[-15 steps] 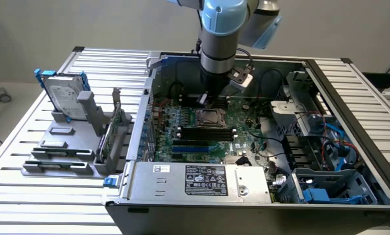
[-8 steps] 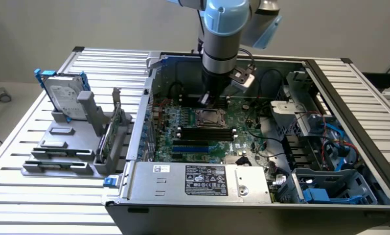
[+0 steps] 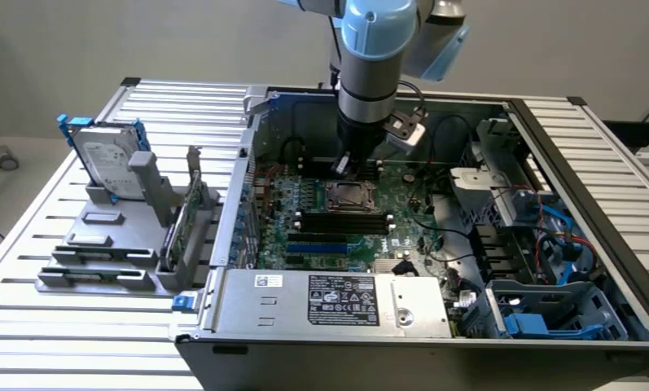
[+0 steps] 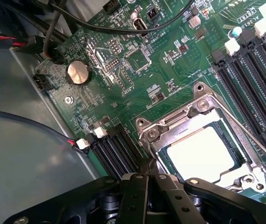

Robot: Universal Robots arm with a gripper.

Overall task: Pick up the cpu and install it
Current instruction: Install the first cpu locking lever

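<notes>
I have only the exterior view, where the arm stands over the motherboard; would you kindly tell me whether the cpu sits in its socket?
Observer: Yes. The wrist view shows the cpu lying flat inside the socket frame, pale top up.
Operator: Thank you. Is the pincer carrying anything?
Observer: No. The pincer is shut with nothing between its fingers, and its tips are beside a corner of the frame. I cannot tell whether they touch it.
Operator: How does the frame sit around the chip?
Observer: It borders the chip on every side, and a thin lever runs along one edge.
</notes>
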